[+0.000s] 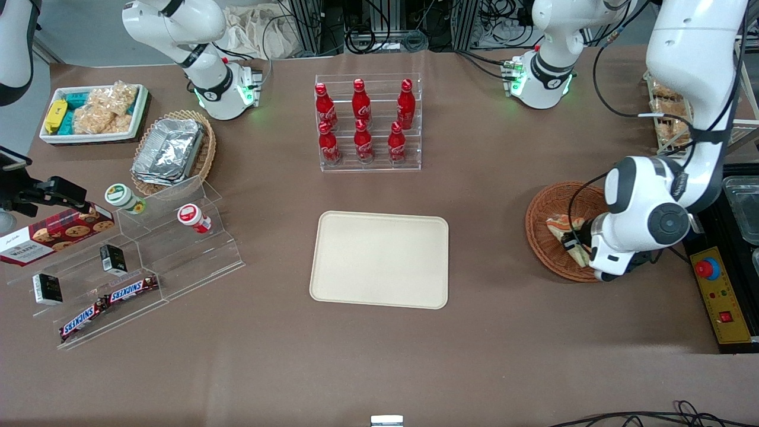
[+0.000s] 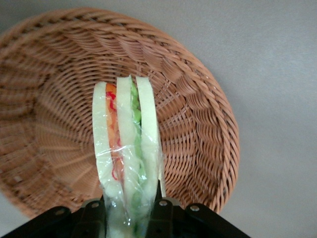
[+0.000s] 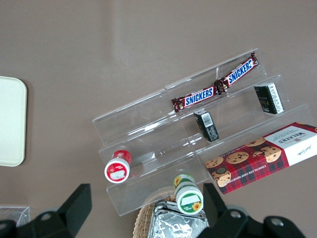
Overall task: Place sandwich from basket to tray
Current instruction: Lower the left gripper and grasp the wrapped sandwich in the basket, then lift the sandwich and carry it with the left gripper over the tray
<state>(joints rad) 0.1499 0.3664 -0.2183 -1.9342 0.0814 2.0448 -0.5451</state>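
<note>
While its fingers [image 2: 94,210] pinch the wrapped sandwich [image 2: 128,148] from both sides, the end effector [image 2: 130,210] hangs over the reddish-brown wicker basket [image 1: 542,228], the wedge raised above the weave. Well apart from the end effector sits the bare cream tray [image 1: 380,259]; farther off toward the parked arm's end of the surface [image 1: 379,356] lie Snickers bars [image 1: 109,302] and a Walkers cookie box [image 3: 265,156].
</note>
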